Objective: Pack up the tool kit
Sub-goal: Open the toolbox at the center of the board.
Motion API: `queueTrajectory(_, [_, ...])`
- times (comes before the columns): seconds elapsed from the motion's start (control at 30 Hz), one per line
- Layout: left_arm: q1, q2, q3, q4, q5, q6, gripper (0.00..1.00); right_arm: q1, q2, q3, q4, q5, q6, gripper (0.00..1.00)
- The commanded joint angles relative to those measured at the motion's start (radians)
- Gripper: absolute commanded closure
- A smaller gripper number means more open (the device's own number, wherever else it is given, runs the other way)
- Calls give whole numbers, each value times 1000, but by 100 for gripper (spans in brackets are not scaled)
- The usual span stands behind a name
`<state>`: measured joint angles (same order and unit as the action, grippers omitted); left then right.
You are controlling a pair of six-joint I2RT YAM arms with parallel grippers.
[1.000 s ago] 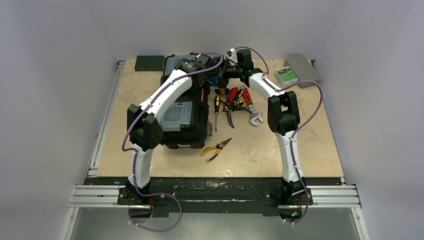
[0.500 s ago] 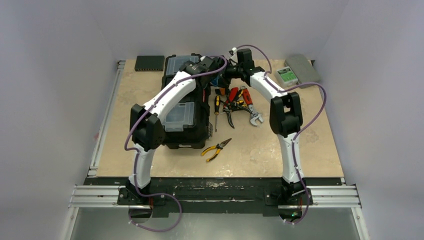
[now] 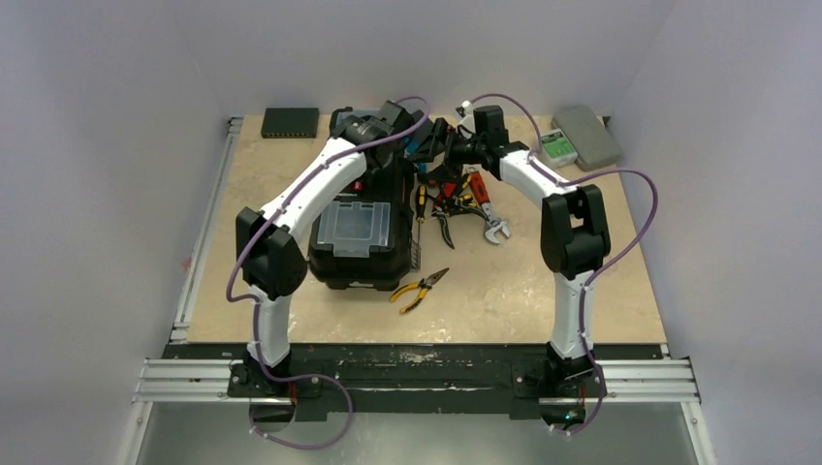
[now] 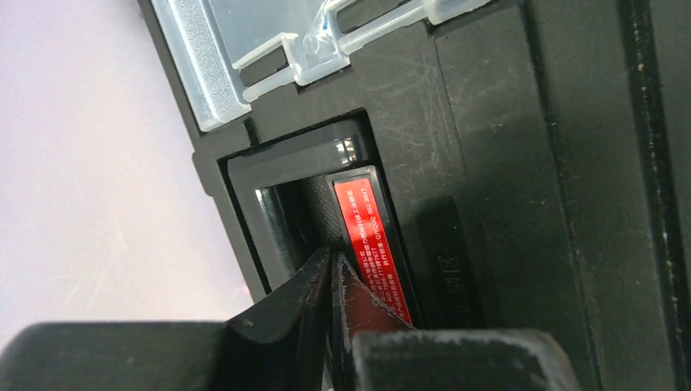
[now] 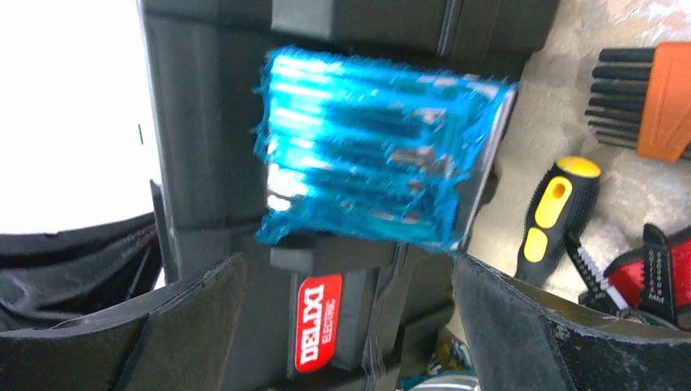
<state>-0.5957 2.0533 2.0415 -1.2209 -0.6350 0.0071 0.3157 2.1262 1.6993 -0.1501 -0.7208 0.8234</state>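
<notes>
The black toolbox [image 3: 373, 260] lies at the table's left centre, with one clear-lidded compartment [image 3: 355, 225] showing. My left gripper [image 3: 386, 128] is over its far end. In the left wrist view the fingertips [image 4: 330, 265] are shut together and press into the handle recess beside the red-marked handle [image 4: 367, 236]. My right gripper [image 3: 438, 145] is open at the toolbox's far right side. Its fingers straddle the latch with the red DELIXI label [image 5: 319, 322], below a blue-filmed metal plate [image 5: 375, 147]. Loose red, yellow and black tools [image 3: 460, 199] lie to the right of the box.
Yellow-handled pliers [image 3: 419, 288] lie near the front. A yellow-black screwdriver [image 5: 554, 212] and an orange key holder [image 5: 656, 98] lie beside the latch. A small flat black box [image 3: 289, 121] is at the back left. A grey case [image 3: 591, 131] with a green-labelled device [image 3: 555, 145] is at the back right.
The toolbox top has swung to the right and now faces up flatter. The left elbow moved to the left. The right gripper and elbow have shifted to the right.
</notes>
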Motion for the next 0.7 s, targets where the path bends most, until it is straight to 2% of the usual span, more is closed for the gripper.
queueTrajectory(0.0, [34, 94, -128, -132, 467, -89, 92, 0, -107, -39, 24, -19, -79, 5])
queueTrajectory(0.2, [68, 0, -146, -101, 524, -102, 93, -14, -144, -46, -55, 81, -148, 6])
queueTrajectory(0.37, [84, -68, -177, -67, 559, -106, 94, -13, -130, -17, -160, 217, -217, 16])
queueTrajectory(0.47, [86, -91, -181, -59, 561, -107, 96, -13, -116, -19, -164, 230, -226, 22])
queueTrajectory(0.5, [88, -97, -183, -54, 562, -108, 96, -13, -115, -26, -158, 231, -226, 22])
queueTrajectory(0.6, [94, -105, -184, -49, 572, -110, 96, -14, -99, -24, -154, 237, -224, 14])
queueTrajectory(0.67, [94, -110, -186, -46, 579, -112, 96, -14, -83, -11, -170, 262, -225, 16])
